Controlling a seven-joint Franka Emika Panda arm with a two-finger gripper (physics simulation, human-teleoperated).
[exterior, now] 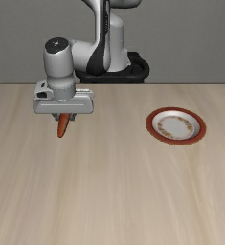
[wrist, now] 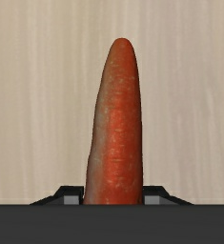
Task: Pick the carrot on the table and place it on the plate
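An orange carrot (exterior: 63, 125) is held roughly level in my gripper (exterior: 64, 119) at the exterior view's left, a little above the wooden table (exterior: 114, 182). In the wrist view the carrot (wrist: 118, 124) rises from between my fingers, which close on its thick end from both sides. A white plate with a red-brown rim (exterior: 177, 124) lies flat on the table at the exterior view's right, well apart from the carrot.
The robot's black base (exterior: 119, 69) stands at the table's far edge, between the carrot and the plate. Bare wood stretches between gripper and plate and across the near half of the table.
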